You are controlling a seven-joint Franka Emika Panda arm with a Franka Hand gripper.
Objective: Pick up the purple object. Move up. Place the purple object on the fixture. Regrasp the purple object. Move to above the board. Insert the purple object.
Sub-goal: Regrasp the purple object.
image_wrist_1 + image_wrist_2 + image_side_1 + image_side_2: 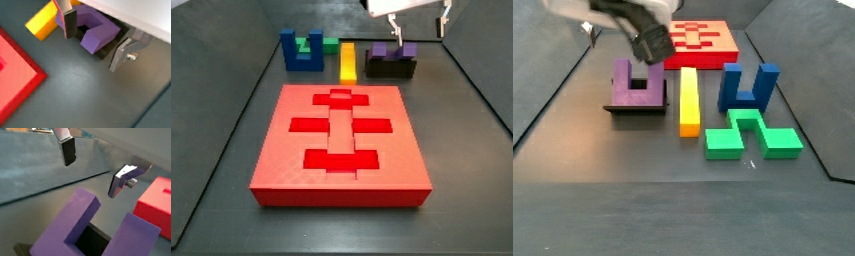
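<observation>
So the purple object (392, 52) is sitting on the fixture (392, 69), prongs pointing up, right next to the yellow bar (349, 58) at the far end of the floor past the board (341, 140). The gripper (421, 27) hangs above it with its jaws spread wide and nothing between them, so this looks like the regrasp step. In both wrist views the block lies off to one side of the gap between the fingers (124, 54), and I'd guess the next move is away from it with the jaws still open.
</observation>
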